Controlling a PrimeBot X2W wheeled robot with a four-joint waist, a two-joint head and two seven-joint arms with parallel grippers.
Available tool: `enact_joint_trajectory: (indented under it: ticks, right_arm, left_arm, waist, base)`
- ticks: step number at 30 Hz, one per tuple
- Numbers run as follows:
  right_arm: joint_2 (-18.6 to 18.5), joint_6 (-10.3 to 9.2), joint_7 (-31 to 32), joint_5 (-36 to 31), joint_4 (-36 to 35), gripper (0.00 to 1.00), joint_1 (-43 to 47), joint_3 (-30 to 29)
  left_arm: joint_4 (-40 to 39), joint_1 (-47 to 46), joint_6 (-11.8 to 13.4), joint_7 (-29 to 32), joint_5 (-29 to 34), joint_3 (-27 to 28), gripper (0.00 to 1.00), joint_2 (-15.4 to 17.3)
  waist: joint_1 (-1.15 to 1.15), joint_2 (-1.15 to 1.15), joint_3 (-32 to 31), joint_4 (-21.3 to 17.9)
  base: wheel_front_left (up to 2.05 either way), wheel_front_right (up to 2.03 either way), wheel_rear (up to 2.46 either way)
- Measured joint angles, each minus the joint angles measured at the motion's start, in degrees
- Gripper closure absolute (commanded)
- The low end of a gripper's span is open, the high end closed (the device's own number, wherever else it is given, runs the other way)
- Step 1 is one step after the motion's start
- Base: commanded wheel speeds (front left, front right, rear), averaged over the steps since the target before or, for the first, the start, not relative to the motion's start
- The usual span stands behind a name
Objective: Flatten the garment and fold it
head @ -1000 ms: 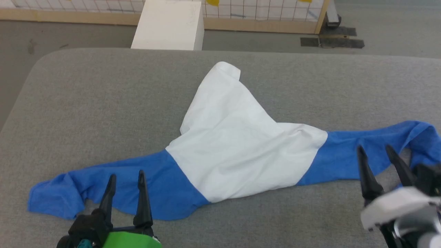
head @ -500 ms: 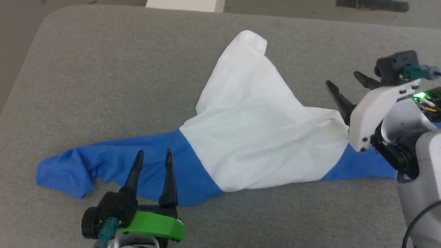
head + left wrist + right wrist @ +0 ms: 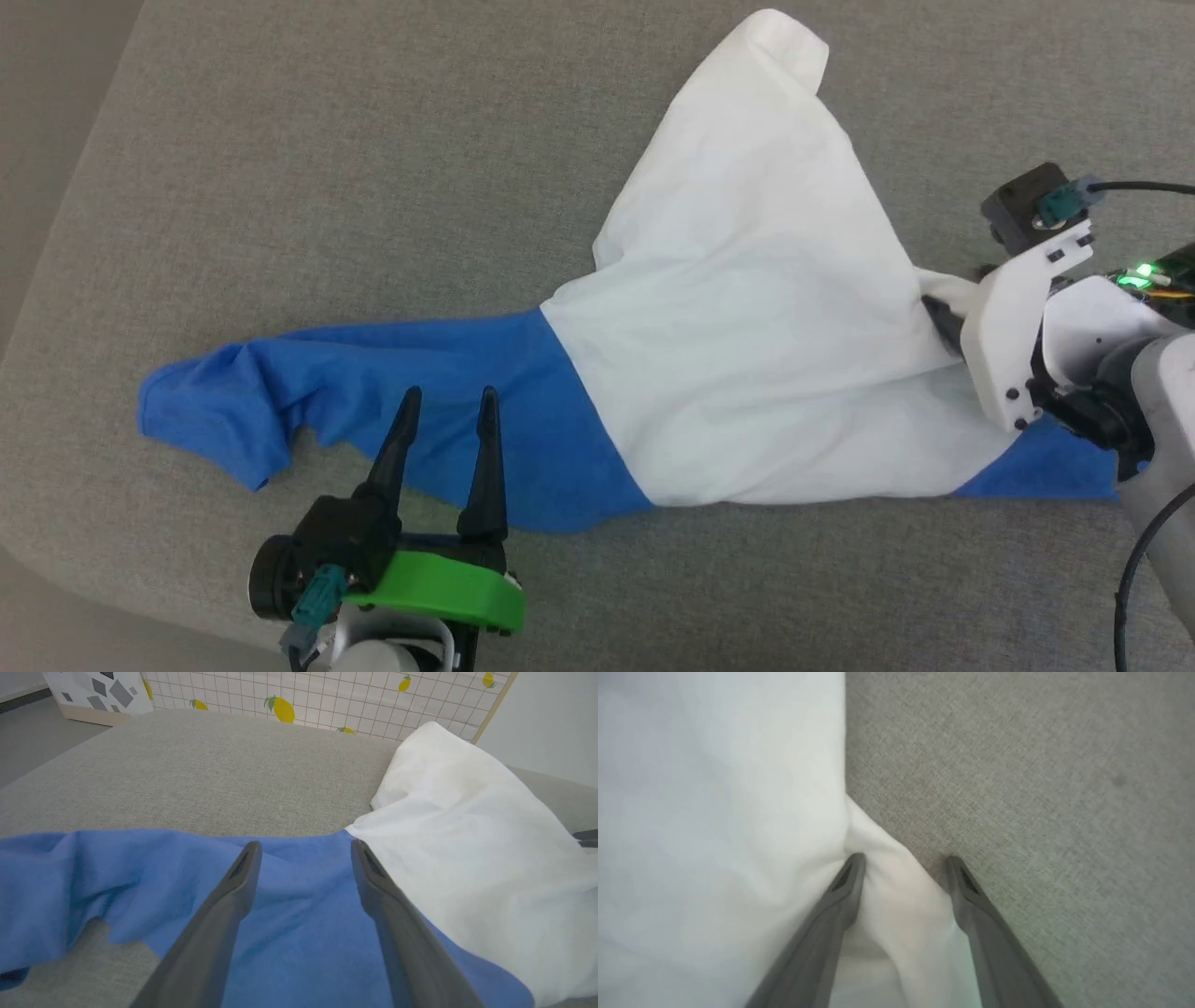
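Right wrist view shows right claw point(image 3: 903, 859) straddling a garment point(image 3: 714, 812) ridge.

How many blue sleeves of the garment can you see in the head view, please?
2. One sleeve lies stretched toward the left, below the left gripper. The other sleeve peeks out at the right, mostly covered by the right arm, so part of it is hidden.
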Motion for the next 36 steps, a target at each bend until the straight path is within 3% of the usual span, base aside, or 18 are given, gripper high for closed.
enact_joint_trajectory:
  ticks: [1, 6, 8, 9, 10, 16, 17, 18, 19, 24, 27, 31, 36]
  right_arm:
    - [0.09, 0.01, -1.13, -0.01, 0.6, 1.0, -0.36, -0.18]
    - [2.76, 0.04, -7.27, -0.79, 4.37, 1.0, -1.55, -5.23]
    - [2.81, 0.03, -9.75, -2.45, 5.83, 1.0, -1.63, -10.54]
    - [1.33, 0.03, -11.99, -5.31, 6.53, 1.0, -1.44, -19.42]
    - [1.0, 0.03, -12.41, -6.14, 6.35, 1.0, -1.03, -22.65]
    - [1.25, 0.02, -12.27, -11.79, 5.38, 1.0, 8.65, -37.42]
    - [1.69, 0.02, -11.99, -12.87, 5.35, 0.82, 10.55, -38.83]
    - [2.36, 0.02, -12.0, -13.27, 5.26, 0.16, 11.77, -39.89]
    - [3.59, 0.02, -12.11, -13.46, 5.03, 0.0, 12.71, -41.03]
    - [7.94, 0.0, -15.39, -13.36, 0.12, 0.0, 12.4, -40.31]
    - [8.76, 0.0, -16.46, -11.54, -5.13, 0.0, 9.47, -37.94]
    - [7.8, 0.0, -14.78, -9.99, -9.21, 0.0, 4.67, -33.76]
    - [6.12, 0.0, -10.18, -10.84, -5.32, 0.0, 0.02, -30.55]
  left_arm:
    - [0.12, -0.3, -0.02, 0.0, 0.0, 0.09, 0.0, 0.0]
    - [0.7, -1.15, -0.1, -0.02, 0.02, 0.82, 0.0, 0.05]
    - [0.97, -1.37, -0.29, -0.16, 0.02, 0.97, 0.0, 0.09]
    - [1.19, -1.44, -0.35, -0.18, 0.09, 0.69, 0.0, 0.05]
    - [1.25, -1.44, -0.35, -0.18, 0.09, 0.64, 0.0, 0.04]
    - [1.64, -1.14, -0.49, -0.18, 0.03, 0.9, 0.0, 0.16]
    - [1.7, -1.1, -0.51, -0.18, -0.01, 0.91, 0.0, 0.24]
    - [1.75, -1.07, -0.51, -0.18, -0.02, 0.93, 0.0, 0.3]
    - [1.81, -1.06, -0.51, -0.16, -0.02, 0.92, 0.0, 0.42]
    - [1.83, -1.03, -0.54, 0.31, -0.02, 0.87, 0.0, 1.25]
    - [1.78, -0.81, -0.53, 0.63, -0.03, 0.81, 0.0, 1.6]
    - [1.35, -0.64, -0.54, 1.08, -0.04, 0.35, 0.0, 1.85]
    - [1.34, -1.01, -1.07, 1.1, -0.04, -0.56, 0.0, 1.78]
  waist:
    - [0.0, 0.0, 0.24, 0.09]
    - [0.0, 0.0, 0.23, -0.83]
    - [0.0, 0.0, -0.1, -1.58]
    - [0.0, 0.0, -0.62, -2.42]
    - [0.0, 0.0, -0.83, -2.66]
    - [0.0, 0.0, -2.03, -3.8]
    - [0.0, 0.0, -2.24, -3.97]
    - [0.0, 0.0, -2.4, -4.11]
    - [0.0, 0.0, -2.58, -4.28]
    - [0.0, 0.0, -3.59, -4.98]
    - [0.0, 0.0, -4.24, -5.34]
    - [0.0, 0.0, -4.35, -5.63]
    - [0.0, 0.0, -2.44, -5.2]
  base:
    - [0.0, 0.0, 0.0]
    - [0.0, 0.0, 0.0]
    - [0.0, 0.0, 0.0]
    - [0.0, 0.0, 0.0]
    - [0.0, 0.0, 0.0]
    - [0.0, 0.0, 0.0]
    - [0.0, 0.0, 0.0]
    - [0.0, 0.0, 0.0]
    - [0.0, 0.0, 0.0]
    - [0.0, 0.0, 0.0]
    - [0.0, 0.0, 0.0]
    - [0.0, 0.0, 0.0]
    - [0.0, 0.0, 0.0]
